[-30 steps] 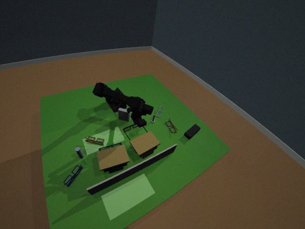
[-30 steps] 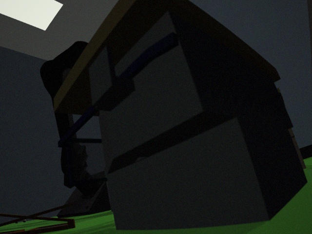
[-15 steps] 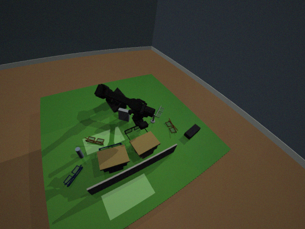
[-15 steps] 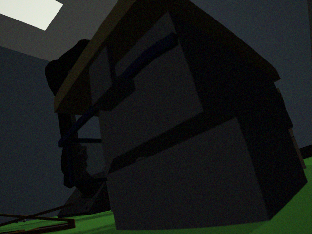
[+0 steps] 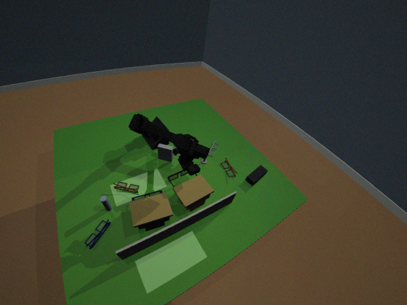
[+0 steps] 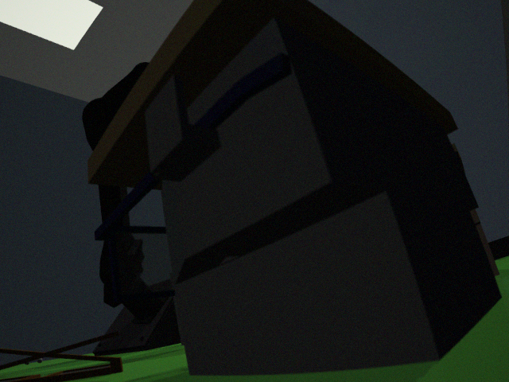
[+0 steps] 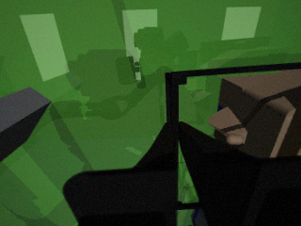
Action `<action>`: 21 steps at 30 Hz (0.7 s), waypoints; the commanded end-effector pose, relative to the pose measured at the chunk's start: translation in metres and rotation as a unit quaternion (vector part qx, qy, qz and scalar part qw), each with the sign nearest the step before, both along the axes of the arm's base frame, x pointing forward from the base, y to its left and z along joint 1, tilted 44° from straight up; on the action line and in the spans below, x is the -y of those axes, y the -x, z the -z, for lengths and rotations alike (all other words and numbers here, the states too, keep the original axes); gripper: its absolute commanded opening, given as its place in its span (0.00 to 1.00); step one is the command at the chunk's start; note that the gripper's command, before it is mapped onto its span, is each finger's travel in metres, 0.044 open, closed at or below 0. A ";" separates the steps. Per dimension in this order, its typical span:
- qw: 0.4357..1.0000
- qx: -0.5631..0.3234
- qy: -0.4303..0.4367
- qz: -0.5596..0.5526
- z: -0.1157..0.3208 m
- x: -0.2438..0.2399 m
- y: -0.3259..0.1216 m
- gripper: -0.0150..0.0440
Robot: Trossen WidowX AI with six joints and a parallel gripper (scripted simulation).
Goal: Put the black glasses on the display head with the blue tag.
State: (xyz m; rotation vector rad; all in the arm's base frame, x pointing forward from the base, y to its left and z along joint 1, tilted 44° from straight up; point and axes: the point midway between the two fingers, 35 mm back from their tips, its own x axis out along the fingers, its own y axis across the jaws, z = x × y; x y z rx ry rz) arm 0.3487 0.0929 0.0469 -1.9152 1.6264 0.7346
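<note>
Evidently the gripper (image 5: 194, 169) (image 7: 173, 127) is clamping the black rectangular-framed glasses (image 5: 177, 173) (image 7: 172, 101) at the frame, its jaws closing on a thin part; exactly which part, the pictures are not settling. The glasses are hanging just beside the bare brown display head with the flat tan top (image 5: 193, 190) (image 6: 485, 242) (image 7: 277, 113), on the side facing the black arm (image 5: 170, 136) (image 6: 110, 114). That grip is probably leaving the temples free to pass along this head's sides, while the nose is facing the frame. No blue tag is showing clearly, so the bare head is only seeming the right one.

Next to it, the other display head, grey and flat-topped (image 5: 151, 210) (image 6: 254, 173), is wearing blue glasses (image 5: 147, 195) (image 6: 139, 192); a sideways swing could be knocking those. Beyond the bare head, away from the arm, a long low dark wall (image 5: 177, 226) is limiting overshoot. Toward the arm from it, a grey upright box (image 5: 165, 152) (image 7: 21, 115) is standing near the arm's path. Off to the bare head's side opposite its neighbour, brown folded glasses (image 5: 231, 167) are lying well apart. The coming move is probably calling for levelling, then a slow, straight advance.
</note>
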 end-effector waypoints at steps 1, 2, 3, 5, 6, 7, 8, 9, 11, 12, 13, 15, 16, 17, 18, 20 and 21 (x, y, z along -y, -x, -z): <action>1.000 0.000 0.003 -0.001 0.000 0.000 -0.007 0.25; 1.000 0.000 0.003 -0.001 -0.001 0.000 -0.008 0.25; 1.000 0.000 0.003 -0.001 -0.001 -0.001 -0.009 0.25; 1.000 0.000 0.003 -0.001 -0.001 -0.001 -0.012 0.25; 1.000 0.000 0.003 -0.001 -0.001 -0.001 -0.014 0.25; 1.000 0.000 0.003 -0.001 -0.001 -0.001 -0.015 0.25; 1.000 0.000 0.003 -0.001 -0.001 -0.002 -0.016 0.25; 1.000 0.000 0.003 -0.001 -0.001 -0.002 -0.018 0.25; 1.000 0.000 0.003 -0.001 -0.001 -0.002 -0.020 0.25; 1.000 0.000 0.003 -0.001 -0.001 -0.002 -0.022 0.25; 1.000 0.000 0.003 -0.001 -0.001 -0.003 -0.023 0.25; 1.000 0.000 0.003 -0.001 -0.001 -0.003 -0.026 0.25; 1.000 0.000 0.003 -0.001 -0.002 -0.003 -0.027 0.25; 1.000 0.000 0.003 -0.001 -0.002 -0.003 -0.029 0.25; 1.000 0.000 0.003 -0.001 -0.002 -0.004 -0.030 0.25; 1.000 0.000 0.003 -0.001 -0.002 -0.004 -0.033 0.25; 1.000 0.000 0.003 -0.001 -0.002 -0.004 -0.034 0.25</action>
